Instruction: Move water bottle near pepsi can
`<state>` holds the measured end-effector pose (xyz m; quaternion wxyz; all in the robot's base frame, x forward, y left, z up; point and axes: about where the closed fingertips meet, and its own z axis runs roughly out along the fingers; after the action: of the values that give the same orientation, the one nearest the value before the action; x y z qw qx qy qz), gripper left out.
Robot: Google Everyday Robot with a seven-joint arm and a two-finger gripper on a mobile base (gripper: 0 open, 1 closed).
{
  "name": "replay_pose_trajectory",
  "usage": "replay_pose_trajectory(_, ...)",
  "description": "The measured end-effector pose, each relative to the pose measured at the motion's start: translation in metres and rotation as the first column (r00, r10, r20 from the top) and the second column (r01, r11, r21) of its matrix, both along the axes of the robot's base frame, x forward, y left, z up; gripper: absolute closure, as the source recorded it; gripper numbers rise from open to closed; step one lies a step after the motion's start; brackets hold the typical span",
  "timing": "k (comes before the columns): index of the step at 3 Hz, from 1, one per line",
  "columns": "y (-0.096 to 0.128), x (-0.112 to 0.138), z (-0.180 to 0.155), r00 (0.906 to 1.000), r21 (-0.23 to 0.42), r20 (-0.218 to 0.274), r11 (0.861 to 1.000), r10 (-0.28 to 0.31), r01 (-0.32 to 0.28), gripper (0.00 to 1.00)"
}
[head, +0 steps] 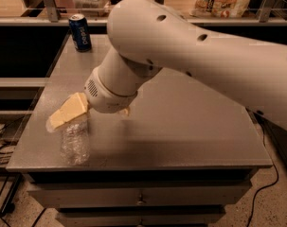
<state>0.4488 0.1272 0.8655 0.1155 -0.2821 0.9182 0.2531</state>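
Small clear crinkled plastic water bottle (pixel 76 144) sitting on grey bench (pixel 181 126), front-left corner. Pale yellow claw (pixel 66 113) on white arm (pixel 190 51) overlapping bottle's far end; spread or pinching, can't tell. Dark blue pepsi can (pixel 80 32) standing upright at far-left, well apart from bottle.

Dim warm light; soft shadow (pixel 152 143) beside pincer (pixel 67 111) over water bottle (pixel 76 144).
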Motion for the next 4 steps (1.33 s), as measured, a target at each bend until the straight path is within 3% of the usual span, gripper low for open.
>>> replay_pose_trajectory(1,0.009,-0.001,-0.015,0.9985,-0.016,-0.034,0.999,-0.042,0.042,0.0)
replay_pose_trajectory(2,0.017,-0.004,-0.023,0.9965,-0.026,-0.051,0.998,-0.066,0.065,0.18)
replay_pose_trajectory(4,0.019,-0.005,-0.024,0.9955,-0.029,-0.052,0.997,-0.079,0.078,0.64)
